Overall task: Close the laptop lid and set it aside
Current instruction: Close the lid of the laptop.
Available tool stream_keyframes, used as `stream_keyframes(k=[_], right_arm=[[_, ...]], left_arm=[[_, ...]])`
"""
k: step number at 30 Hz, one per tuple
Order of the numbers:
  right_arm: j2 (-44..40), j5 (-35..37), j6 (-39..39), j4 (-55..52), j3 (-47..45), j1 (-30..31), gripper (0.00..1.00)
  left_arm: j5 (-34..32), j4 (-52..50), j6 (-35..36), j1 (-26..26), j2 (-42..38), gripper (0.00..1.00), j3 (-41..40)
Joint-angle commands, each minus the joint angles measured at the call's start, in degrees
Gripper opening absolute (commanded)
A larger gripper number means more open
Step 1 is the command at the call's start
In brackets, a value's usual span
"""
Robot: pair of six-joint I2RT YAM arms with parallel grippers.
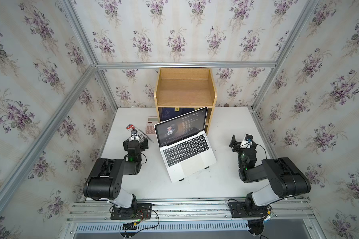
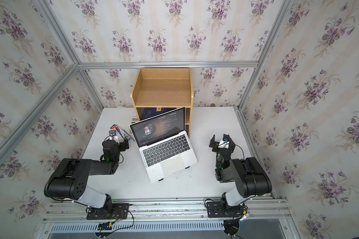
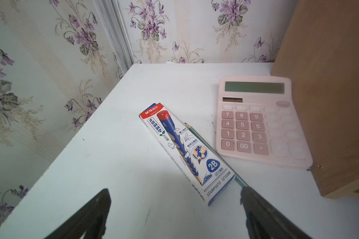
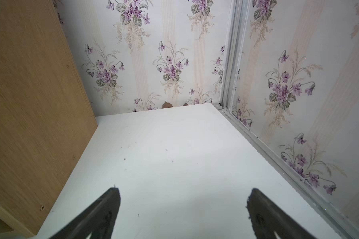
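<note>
White table (image 1: 226,182) holds the laptop (image 1: 187,157), lid (image 1: 181,125) raised, seemingly on a stand (image 1: 181,179).

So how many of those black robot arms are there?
2. The left black-and-white robot arm reaches toward the pink plastic calculator; the right arm is on the other side of the open silver-white laptop. None seems hidden.

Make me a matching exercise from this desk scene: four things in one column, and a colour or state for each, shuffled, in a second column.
Column one
1. laptop lid
2. calculator
3. pencil box
4. left gripper

Column two
A. jaws apart, holding nothing
B. pink
C. raised, screen lit
D. lying flat, marked 2B

Pairs: 1-C, 2-B, 3-D, 4-A
</note>
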Motion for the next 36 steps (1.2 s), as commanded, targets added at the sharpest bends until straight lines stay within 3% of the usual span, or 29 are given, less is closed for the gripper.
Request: stream_keyframes(k=[1, 13, 16, 20, 22, 25, 27, 30, 31, 33, 36], right_arm=[[-0.07, -0.15, 0.15, 0.94, 0.04, 0.0, 1.0], [-0.13, 0.06, 0.16, 1.0, 0.01, -0.06, 1.0], [-0.86, -2.8, -1.09, 6.1, -2.85, 0.0, 1.0], [-10.72, -3.28, -4.14, 9.45, -10.24, 2.79, 1.0], [-21.54, -3.14, 0.31, -4.53, -9.85, 3.95, 1.0], [-38.05, -6.32, 5.24, -41.9, -0.99, 3.99, 1.0], [-44.14, -1.66, 11.12, -58.23, 4.93, 3.9, 1.0], [-48.88, -1.78, 16.89, -74.13, 11.92, 3.8, 1.0], [-49.87, -0.81, 21.46, -78.41, 14.07, 3.81, 1.0], [-51.21, -0.2, 32.78, -84.65, 17.26, 3.72, 1.0], [-52.09, -8.01, 35.0, -87.48, 21.86, 3.67, 1.0]], left_arm=[[-0.38, 1.54, 0.13, 0.07, 0.11, 1.0, 0.23], [-0.38, 1.59, 0.14, 0.1, 0.11, 1.0, 0.23], [-0.38, 1.59, 0.13, 0.1, 0.11, 1.0, 0.14], [-1.62, 3.06, -0.44, -0.22, -2.53, 1.0, -1.77], [-0.84, 8.71, 1.71, -0.82, -5.64, 1.0, -5.61], [-9.86, 3.4, 1.17, -3.84, -18.09, 1.0, -7.94], [-15.49, -13.45, -9.94, -3.85, -29.59, 1.0, -5.57], [-20.07, -52.09, -35.65, -3.26, -45.11, 1.0, 3.35], [-18.68, -58.94, -40.95, -2.9, -48.88, 1.0, 4.68], [-9.4, -60.49, -38.56, -2.07, -55.1, 1.0, 3.72], [1.98, -58.04, -37.16, -1.84, -62.02, 1.0, 0.69]])
